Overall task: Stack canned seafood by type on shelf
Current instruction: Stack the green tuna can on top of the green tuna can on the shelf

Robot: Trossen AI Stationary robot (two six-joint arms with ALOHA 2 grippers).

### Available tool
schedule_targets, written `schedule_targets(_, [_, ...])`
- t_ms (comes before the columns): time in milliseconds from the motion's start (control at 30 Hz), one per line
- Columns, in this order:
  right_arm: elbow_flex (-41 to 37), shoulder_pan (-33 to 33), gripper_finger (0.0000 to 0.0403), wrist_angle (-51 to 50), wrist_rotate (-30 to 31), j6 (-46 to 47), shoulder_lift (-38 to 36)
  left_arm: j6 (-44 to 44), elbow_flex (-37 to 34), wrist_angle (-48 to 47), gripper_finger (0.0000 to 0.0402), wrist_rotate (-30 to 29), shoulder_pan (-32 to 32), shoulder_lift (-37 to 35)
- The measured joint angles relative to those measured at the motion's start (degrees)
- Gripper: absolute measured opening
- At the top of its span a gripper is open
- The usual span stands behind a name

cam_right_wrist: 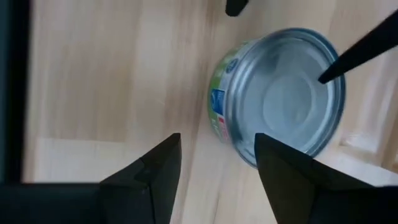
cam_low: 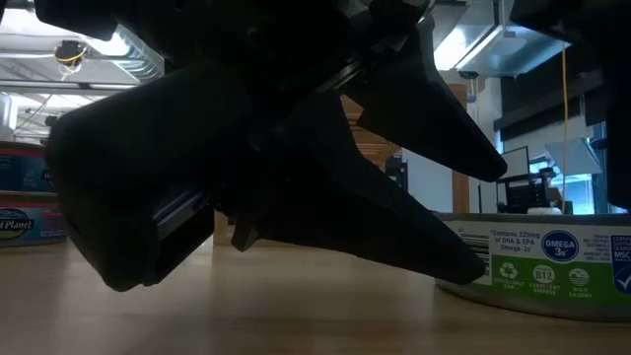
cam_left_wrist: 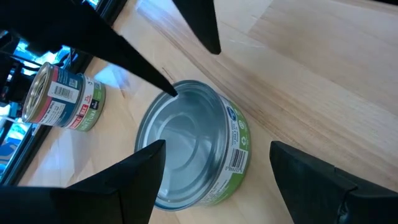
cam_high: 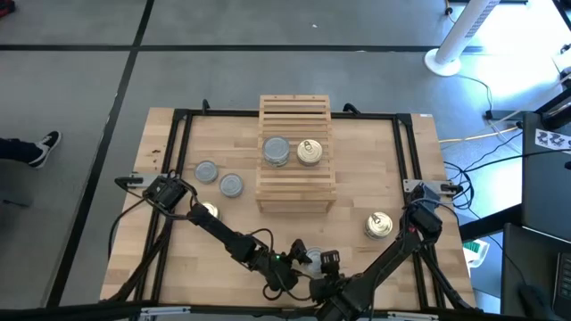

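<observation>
A tin with a dull grey top and green label (cam_left_wrist: 186,149) stands on the table near its front edge (cam_high: 308,258). Both grippers are at it. My left gripper (cam_left_wrist: 214,149) is open, with one finger over the tin's top and the other beyond its wall. My right gripper (cam_right_wrist: 217,140) is open too: one finger stands over the tin's top and the other outside its wall. On the slatted shelf (cam_high: 295,192) stand a grey-topped tin (cam_high: 277,150) and a golden-topped one (cam_high: 310,152). My left gripper has one fingertip (cam_right_wrist: 323,78) over the tin's grey top and the other finger (cam_left_wrist: 311,174) clear of its wall; I cannot tell whether it touches. My right gripper has a fingertip (cam_left_wrist: 171,92) at the tin's rim; whether it touches, I cannot tell.
Two grey-topped tins (cam_high: 206,171) (cam_high: 231,185) lie on the table left of the shelf. A golden-topped tin (cam_high: 207,211) sits beside the left arm, and another golden-topped tin (cam_high: 379,225) stands at the right. A black frame (cam_high: 178,134) edges the tabletop.
</observation>
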Motion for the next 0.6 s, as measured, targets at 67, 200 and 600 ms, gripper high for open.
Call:
schedule_targets(67, [0.00, 0.02, 0.0198, 0.70, -0.76, -0.28, 0.00, 0.00, 0.00, 0.00, 0.0285, 0.00, 0.00, 0.00])
schedule_targets(200, [0.02, 0.00, 0.0179, 1.84, -0.82, -1.62, 0.00, 0.00, 0.00, 0.00, 0.0285, 0.00, 0.00, 0.00])
schedule_targets(600, [0.02, 0.00, 0.0154, 2.45, -0.77, -3.42, 0.00, -0.03, 0.00, 0.00, 0.0285, 0.02, 0.00, 0.00])
